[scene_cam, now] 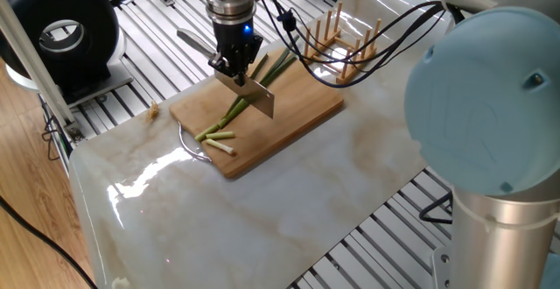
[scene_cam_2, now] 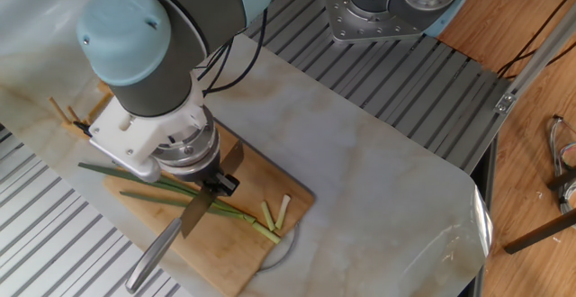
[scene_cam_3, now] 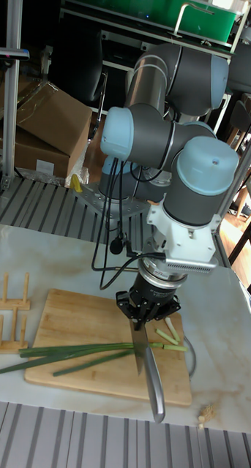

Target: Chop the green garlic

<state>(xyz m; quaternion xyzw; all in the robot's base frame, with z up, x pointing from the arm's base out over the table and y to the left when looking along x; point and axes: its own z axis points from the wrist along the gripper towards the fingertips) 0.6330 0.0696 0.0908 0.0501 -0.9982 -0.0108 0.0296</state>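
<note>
Jaws [scene_cam_3: 145, 316] clamped tight on the knife [scene_cam_3: 148, 369] | green garlic [scene_cam_3: 81, 352] lying flat on the cutting board [scene_cam_3: 74, 316], right under the jaws | cut pieces [scene_cam: 215, 137] just beside

two high oblique views, opposite sides | tall view frontal, low | shared: cutting board [scene_cam: 289, 118]

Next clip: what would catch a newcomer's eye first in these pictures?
The bulky grey and light-blue robot arm dominates, its gripper shut on a steel kitchen knife held blade-down over the rectangular wooden cutting board at the marble table's far side. Across the board lie long green garlic stalks, with short pale cut pieces near the board's front corner.
</note>
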